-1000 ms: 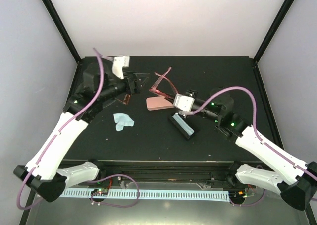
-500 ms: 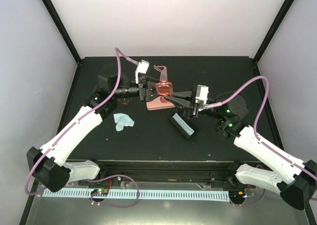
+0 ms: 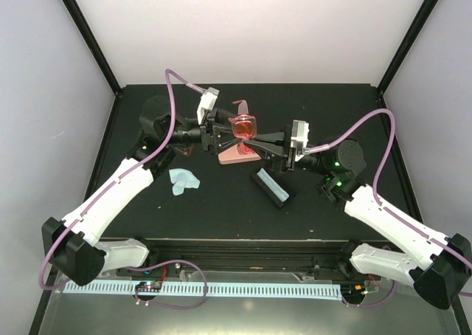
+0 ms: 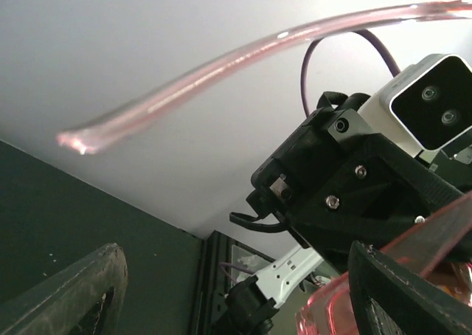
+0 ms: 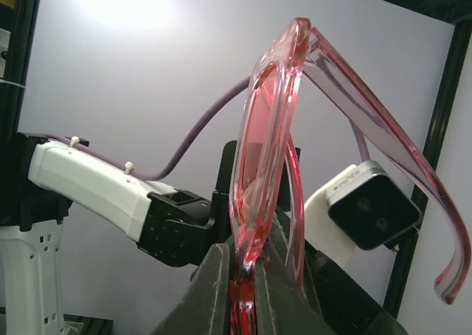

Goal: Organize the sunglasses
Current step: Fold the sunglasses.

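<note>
A matte black surface (image 3: 221, 209) fills the middle. Behind it, at 12 o'clock, stands a plain white back wall (image 3: 251, 32), brightly and evenly lit. Pale grey side walls (image 3: 37, 128) close the space at 9 and 3 o'clock. Black frame posts (image 3: 86, 36) run slantwise along both far corners, at 11 and 1 o'clock.

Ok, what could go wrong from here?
1. The right gripper pinches the sunglasses by the bridge only; a push from the open left gripper could twist them loose.
2. One temple sticks out unfolded over the left gripper; it might snag or bend.
3. If they slip, they would likely drop onto the pink case below.
</note>
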Tool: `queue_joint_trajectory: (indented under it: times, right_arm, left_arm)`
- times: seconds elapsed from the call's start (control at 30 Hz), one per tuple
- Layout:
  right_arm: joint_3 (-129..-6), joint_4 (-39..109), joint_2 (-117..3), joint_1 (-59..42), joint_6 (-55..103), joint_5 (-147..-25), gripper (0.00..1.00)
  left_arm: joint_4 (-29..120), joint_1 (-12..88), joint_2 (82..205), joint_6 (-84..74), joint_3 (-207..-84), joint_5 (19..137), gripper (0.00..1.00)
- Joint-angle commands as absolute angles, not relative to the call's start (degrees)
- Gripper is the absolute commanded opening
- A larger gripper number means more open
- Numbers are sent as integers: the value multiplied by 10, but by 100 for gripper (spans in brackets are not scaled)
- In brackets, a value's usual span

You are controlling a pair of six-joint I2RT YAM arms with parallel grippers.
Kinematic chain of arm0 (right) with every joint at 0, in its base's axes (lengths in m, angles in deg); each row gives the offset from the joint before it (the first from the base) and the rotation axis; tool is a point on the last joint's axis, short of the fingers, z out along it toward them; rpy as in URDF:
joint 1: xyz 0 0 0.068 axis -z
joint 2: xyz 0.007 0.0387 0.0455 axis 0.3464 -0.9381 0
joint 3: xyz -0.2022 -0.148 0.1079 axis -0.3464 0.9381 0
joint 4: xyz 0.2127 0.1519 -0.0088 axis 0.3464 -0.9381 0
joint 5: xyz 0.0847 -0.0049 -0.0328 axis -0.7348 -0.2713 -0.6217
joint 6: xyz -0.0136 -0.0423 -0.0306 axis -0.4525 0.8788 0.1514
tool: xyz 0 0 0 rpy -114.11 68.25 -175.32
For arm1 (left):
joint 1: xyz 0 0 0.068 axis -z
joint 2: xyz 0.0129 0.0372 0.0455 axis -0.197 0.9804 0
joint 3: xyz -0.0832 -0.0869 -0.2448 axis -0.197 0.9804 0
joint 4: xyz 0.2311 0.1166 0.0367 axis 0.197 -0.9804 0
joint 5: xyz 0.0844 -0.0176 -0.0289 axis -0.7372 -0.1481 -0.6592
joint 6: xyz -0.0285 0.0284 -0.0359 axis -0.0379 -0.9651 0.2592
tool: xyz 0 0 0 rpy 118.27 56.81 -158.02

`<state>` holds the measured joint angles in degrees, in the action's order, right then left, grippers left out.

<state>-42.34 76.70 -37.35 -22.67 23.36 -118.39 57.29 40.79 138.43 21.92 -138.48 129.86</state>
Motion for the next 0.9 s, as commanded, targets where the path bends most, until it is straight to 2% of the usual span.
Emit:
queue_joint_trajectory:
  times: [0.0,0.13,0.23,0.43,0.57,0.87]
  right_arm:
    - [-405,768,-348,-209,230,-1150,1]
    - [-390,737,-312,-203,217,-1138,1]
    - [-373,730,-296,-202,202,-1158,1]
    - [-375,726,-299,-203,132,-1235,1]
    - [-393,692,-312,-203,95,-1235,1]
    - [-410,656,-334,-203,83,-1212,1]
  left_arm:
    - [525,401,1354,159,-1389,1291,82]
    - [472,382,1310,125,-1368,1190,82]
    - [486,377,1274,122,-1343,1093,82]
    - [491,376,1313,123,-1396,1057,85]
    - [508,377,1358,146,-1436,1129,85]
    - [606,387,1429,198,-1431,1343,81]
